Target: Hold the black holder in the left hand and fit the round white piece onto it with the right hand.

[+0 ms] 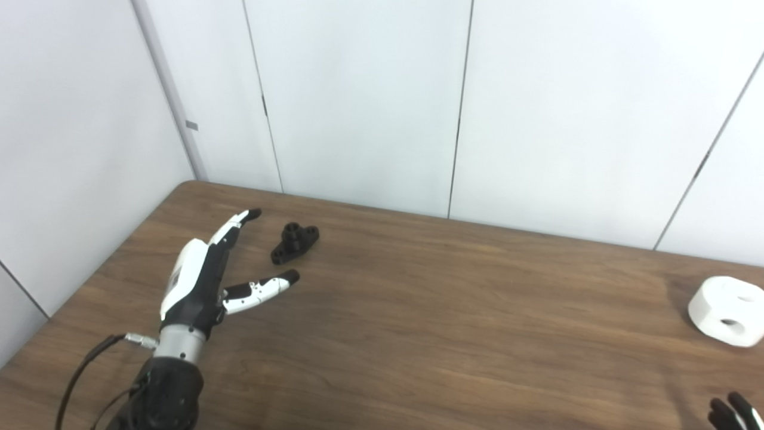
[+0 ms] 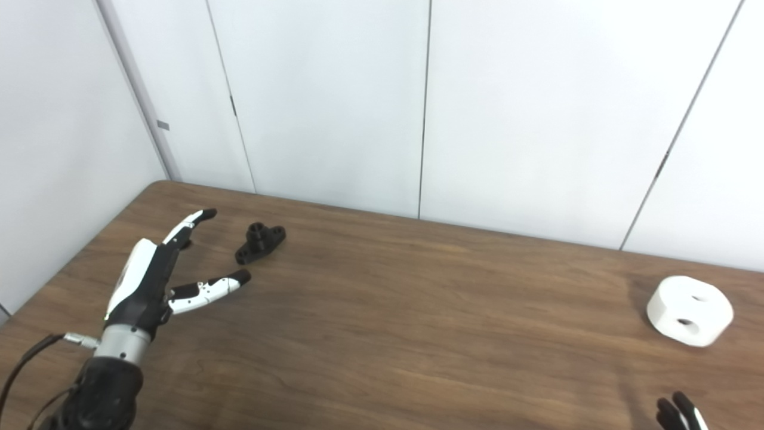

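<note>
Left hand point(image 1: 200, 280), white-backed with black palm and black-tipped fingers, hovers low over the brown wood-grain table point(image 1: 418, 334) with fingers and thumb spread wide, grasping nothing. Its fingers reach past the near-left side of the small black plastic holder point(image 1: 294, 242), a flanged piece with a short round boss on top, while the thumb stretches toward the holder's near side; the holder lies flat on the table in the gap ahead of the palm, near the hand but apart from it.

Far to the right of the holder, well apart from it and close to the table's right end, sits the round white piece point(image 2: 689, 310), a thick puck-shaped block with two holes showing, untouched. Nearer the camera than that piece, and still far right of the holder, only the dark fingertips of the right hand point(image 2: 677, 415) poke up from the bottom edge; I cannot tell whether it is spread or clenched.

By my reading the first step is in hand: reaching for the holder. Next, the left hand should slide forward so the holder sits between fingers and thumb, then close and lift.

No brand, label or readable writing shows anywhere.
</note>
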Robot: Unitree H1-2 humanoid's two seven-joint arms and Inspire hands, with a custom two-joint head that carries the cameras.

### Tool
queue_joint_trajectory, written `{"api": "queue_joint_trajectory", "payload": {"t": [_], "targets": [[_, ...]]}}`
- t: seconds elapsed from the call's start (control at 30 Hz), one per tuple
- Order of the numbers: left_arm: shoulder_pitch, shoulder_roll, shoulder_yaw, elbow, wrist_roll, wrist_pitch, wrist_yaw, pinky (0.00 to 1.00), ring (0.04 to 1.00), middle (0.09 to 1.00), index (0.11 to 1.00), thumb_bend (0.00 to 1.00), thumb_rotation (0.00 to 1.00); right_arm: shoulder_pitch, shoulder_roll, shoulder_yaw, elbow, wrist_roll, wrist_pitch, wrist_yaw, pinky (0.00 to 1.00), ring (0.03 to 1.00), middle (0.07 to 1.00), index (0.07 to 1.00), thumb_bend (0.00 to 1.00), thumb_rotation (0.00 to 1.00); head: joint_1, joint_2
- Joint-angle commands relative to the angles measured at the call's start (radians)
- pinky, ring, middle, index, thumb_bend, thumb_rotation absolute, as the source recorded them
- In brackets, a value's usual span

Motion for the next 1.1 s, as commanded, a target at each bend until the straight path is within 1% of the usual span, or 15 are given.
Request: {"api": "queue_joint_trajectory", "payload": {"t": [0.0,0.13,0.23,0.3,0.37,0.43,0.57,0.73,0.8,0.83,0.87,0.93,1.07], "targets": [[-0.062,0.037,0.011,0.018,0.02,-0.05,0.019,0.94,0.977,0.941,0.905,0.84,0.38,0.003,0.024,0.006,0.052,0.003,-0.025,-0.007,0.96,0.918,0.915,0.924,0.73,1.0,0.001,0.001],[-0.128,0.075,0.007,0.117,0.046,-0.041,0.015,0.94,0.974,0.928,0.9,0.88,0.37,0.003,0.025,0.009,0.05,-0.001,-0.022,-0.008,0.93,0.917,0.914,0.92,0.75,1.0,-0.001,0.001],[-0.156,0.091,-0.008,0.166,0.071,-0.023,0.006,0.97,0.979,0.929,0.902,0.89,0.38,0.003,0.027,0.009,0.056,0.003,-0.03,-0.009,0.92,0.921,0.901,0.914,0.75,1.0,-0.005,0.001],[-0.171,0.097,-0.022,0.187,0.094,-0.01,0.004,0.99,0.976,0.93,0.898,0.89,0.39,0.004,0.027,0.01,0.056,-0.001,-0.032,-0.01,0.92,0.925,0.901,0.915,0.75,1.0,-0.006,0.001],[-0.2,0.113,-0.053,0.234,0.142,-0.001,0.002,1.0,0.964,0.925,0.89,0.89,0.4,0.005,0.028,0.011,0.051,-0.007,-0.027,-0.013,0.93,0.927,0.902,0.916,0.76,1.0,-0.007,0.002],[-0.223,0.119,-0.073,0.275,0.167,-0.004,0.008,1.0,0.956,0.919,0.877,0.89,0.42,0.006,0.028,0.012,0.049,-0.011,-0.027,-0.016,0.94,0.926,0.902,0.918,0.78,1.0,-0.007,0.002],[-0.27,0.116,-0.1,0.363,0.184,-0.02,0.032,1.0,0.954,0.911,0.851,0.91,0.42,0.009,0.025,0.015,0.046,-0.009,-0.03,-0.015,0.94,0.928,0.899,0.92,0.78,1.0,-0.012,0.006],[-0.311,0.102,-0.116,0.426,0.177,-0.023,0.043,1.0,0.957,0.91,0.833,0.91,0.41,0.015,0.029,0.016,0.031,-0.011,-0.016,-0.02,0.94,0.933,0.907,0.926,0.81,1.0,-0.013,0.009],[-0.329,0.099,-0.127,0.455,0.181,-0.014,0.043,1.0,0.962,0.913,0.825,0.91,0.43,0.015,0.027,0.017,0.034,-0.01,-0.023,-0.018,0.93,0.925,0.905,0.925,0.8,1.0,-0.014,0.011],[-0.337,0.097,-0.132,0.468,0.184,-0.006,0.043,1.0,0.969,0.918,0.823,0.92,0.46,0.016,0.028,0.018,0.032,-0.007,-0.02,-0.017,0.93,0.925,0.905,0.921,0.81,1.0,-0.016,0.011],[-0.347,0.096,-0.138,0.485,0.188,0.001,0.047,1.0,0.97,0.918,0.823,0.92,0.46,0.016,0.028,0.018,0.03,-0.005,-0.017,-0.016,0.93,0.925,0.905,0.92,0.81,1.0,-0.017,0.012],[-0.364,0.091,-0.148,0.519,0.198,0.012,0.063,1.0,0.968,0.92,0.817,0.93,0.46,0.017,0.029,0.019,0.026,-0.005,-0.017,-0.017,0.94,0.925,0.906,0.92,0.81,1.0,-0.019,0.013],[-0.387,0.081,-0.157,0.578,0.206,0.001,0.111,1.0,0.963,0.916,0.809,0.92,0.44,0.02,0.03,0.018,0.018,-0.005,-0.011,-0.019,0.95,0.923,0.904,0.926,0.81,1.0,-0.021,0.02]]}}
